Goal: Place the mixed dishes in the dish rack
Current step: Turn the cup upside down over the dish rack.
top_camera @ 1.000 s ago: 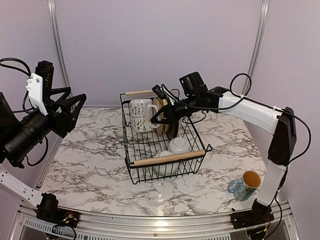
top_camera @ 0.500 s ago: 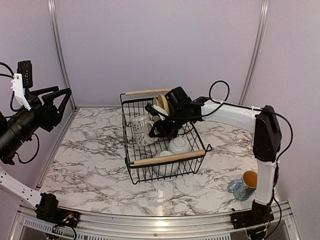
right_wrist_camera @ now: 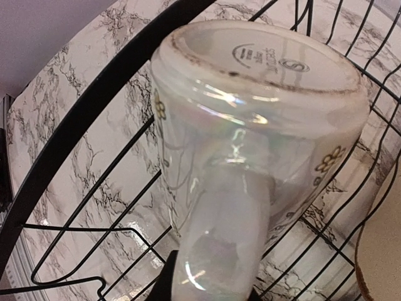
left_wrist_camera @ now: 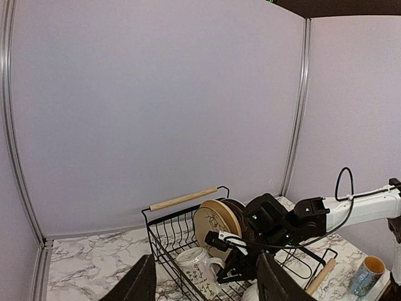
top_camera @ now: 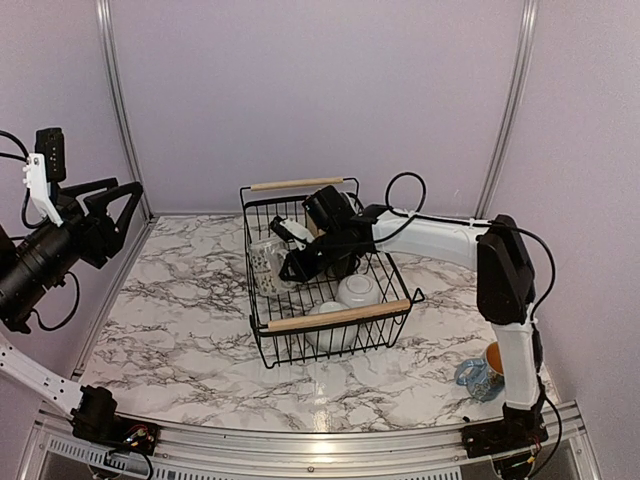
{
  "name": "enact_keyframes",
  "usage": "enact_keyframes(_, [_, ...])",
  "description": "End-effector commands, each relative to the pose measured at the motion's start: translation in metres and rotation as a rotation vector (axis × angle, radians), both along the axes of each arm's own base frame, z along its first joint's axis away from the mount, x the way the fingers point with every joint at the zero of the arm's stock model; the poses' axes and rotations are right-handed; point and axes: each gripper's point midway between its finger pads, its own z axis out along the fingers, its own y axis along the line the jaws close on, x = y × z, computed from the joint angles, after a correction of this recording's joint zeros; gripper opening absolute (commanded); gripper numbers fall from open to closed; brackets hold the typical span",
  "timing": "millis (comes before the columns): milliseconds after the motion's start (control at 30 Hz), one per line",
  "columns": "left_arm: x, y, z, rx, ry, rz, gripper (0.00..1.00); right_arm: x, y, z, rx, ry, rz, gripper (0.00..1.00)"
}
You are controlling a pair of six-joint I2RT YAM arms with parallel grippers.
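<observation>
From above, the patterned mug (top_camera: pixel 262 262) is seen tilted inside the dish rack (top_camera: pixel 340 316), its handle clamped in the right gripper (top_camera: pixel 285 255). The left gripper (top_camera: pixel 125 190) is held high, jaws wide. In the left wrist view, the mug is seen far beyond the spread fingers (left_wrist_camera: pixel 141 282). In the right wrist view, its base is turned toward the camera and its handle is pinched between the jaws.

White marble-look tabletop (top_camera: pixel 180 310) with grey veining is lying flat across the workspace, plain lilac wall panels (top_camera: pixel 320 90) are closing it in at back and sides (silver metal posts (top_camera: pixel 508 100) covering the corners), metal rail (top_camera: pixel 300 447) running along near edge.
</observation>
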Motion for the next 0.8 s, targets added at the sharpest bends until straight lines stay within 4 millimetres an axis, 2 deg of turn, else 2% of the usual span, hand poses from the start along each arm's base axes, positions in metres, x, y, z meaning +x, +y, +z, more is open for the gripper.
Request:
enact_keyframes(0, [0.001,0.01,0.001,-0.037,0.012,-0.008,0.57,0.031,0.025,0.065,0.129,-0.19,-0.049,0.0])
enact_keyframes(267, [0.0,0.01,0.0,-0.041,0.015,-0.014,0.57,0.047,0.021,0.09,0.221,-0.313,-0.13,0.0])
enact_keyframes(400, [-0.001,0.006,0.0,-0.038,0.016,-0.025,0.57,0.055,0.023,0.084,0.219,-0.319,-0.152,0.0])
enact_keyframes(533, [-0.002,0.003,0.001,-0.037,0.018,-0.037,0.57,0.067,0.025,0.065,0.195,-0.32,-0.175,0.0])
enact_keyframes(767, [-0.003,0.0,0.0,-0.037,0.023,-0.051,0.58,0.084,0.025,0.046,0.17,-0.308,-0.215,0.0])
